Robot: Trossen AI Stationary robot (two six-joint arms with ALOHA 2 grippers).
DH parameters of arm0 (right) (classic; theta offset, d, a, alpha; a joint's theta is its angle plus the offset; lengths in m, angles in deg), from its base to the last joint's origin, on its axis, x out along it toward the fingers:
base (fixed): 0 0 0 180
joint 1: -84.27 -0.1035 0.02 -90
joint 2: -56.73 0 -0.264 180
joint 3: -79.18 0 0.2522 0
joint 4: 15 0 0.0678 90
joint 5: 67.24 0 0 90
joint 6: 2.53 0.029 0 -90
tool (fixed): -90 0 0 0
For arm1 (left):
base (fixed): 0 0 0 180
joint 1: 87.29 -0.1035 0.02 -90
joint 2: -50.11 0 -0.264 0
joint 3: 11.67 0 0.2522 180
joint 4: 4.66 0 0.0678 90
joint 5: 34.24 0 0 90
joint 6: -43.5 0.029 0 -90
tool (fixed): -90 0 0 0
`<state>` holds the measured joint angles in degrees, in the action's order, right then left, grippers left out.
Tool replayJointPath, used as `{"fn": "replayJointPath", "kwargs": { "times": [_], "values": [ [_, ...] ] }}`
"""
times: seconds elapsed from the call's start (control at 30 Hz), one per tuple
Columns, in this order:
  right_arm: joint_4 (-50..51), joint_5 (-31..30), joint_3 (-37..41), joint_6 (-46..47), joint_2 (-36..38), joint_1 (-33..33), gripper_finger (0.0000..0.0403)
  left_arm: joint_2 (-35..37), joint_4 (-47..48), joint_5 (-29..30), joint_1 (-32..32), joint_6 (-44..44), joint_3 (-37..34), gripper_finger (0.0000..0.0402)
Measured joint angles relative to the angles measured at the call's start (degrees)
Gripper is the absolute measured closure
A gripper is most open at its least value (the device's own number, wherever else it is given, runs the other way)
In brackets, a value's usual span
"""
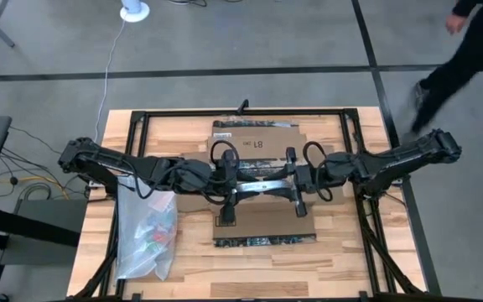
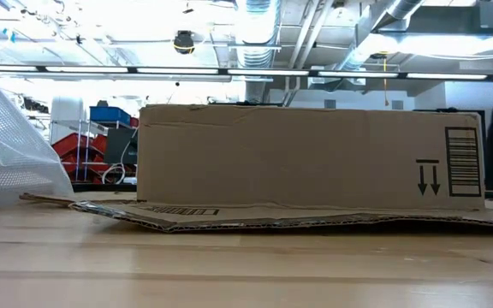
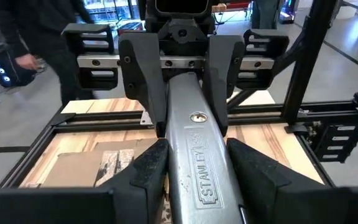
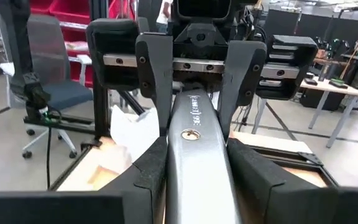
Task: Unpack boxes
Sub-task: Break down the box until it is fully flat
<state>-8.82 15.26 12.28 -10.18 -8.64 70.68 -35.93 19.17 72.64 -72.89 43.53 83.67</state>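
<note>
Box [image 1: 258, 180] lies under both my grippers, left [image 1: 227, 178] and right [image 1: 296, 178], each clamped on one knife [image 3: 194, 165]; unequal pulling could twist it loose.

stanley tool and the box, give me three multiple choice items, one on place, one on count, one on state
1. Where is the clear plastic bag on the table?
A. left of the cardboard box
B. right of the box
C. on top of the box

2. How many grippers grip the grey Stanley tool?
A. none
B. one
C. two

3. What state is the box in, seen from above?
A. taped shut
B. flaps spread flat on the table
C. tipped on its side

Answers: 1 A, in the high view it lies under the left arm. 2 C, the left gripper and right gripper each clamp one end, facing each other. 3 B, flaps lie flat at both sides.
</note>
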Motion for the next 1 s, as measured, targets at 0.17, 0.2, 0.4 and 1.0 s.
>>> {"fn": "replayJointPath", "kwargs": {
  "times": [0.17,0.2,0.4,1.0],
  "values": [
    [15.49,-5.10,0.15,0.48,8.16,0.80,0.0290,0.42,4.53,3.17,0.17,-2.91,0.27,0.0144],
    [19.62,-6.29,0.15,1.08,10.16,0.94,0.0290,0.36,6.38,4.24,0.00,-3.69,0.24,0.0132],
    [39.74,-10.21,0.28,9.15,19.64,0.34,0.0290,-3.92,14.11,6.60,-3.34,-10.62,0.19,0.0122],
    [44.56,-10.63,7.70,17.87,23.46,2.37,0.0290,-14.66,30.26,-3.77,-11.74,0.03,-5.97,0.0191]
  ]
}}
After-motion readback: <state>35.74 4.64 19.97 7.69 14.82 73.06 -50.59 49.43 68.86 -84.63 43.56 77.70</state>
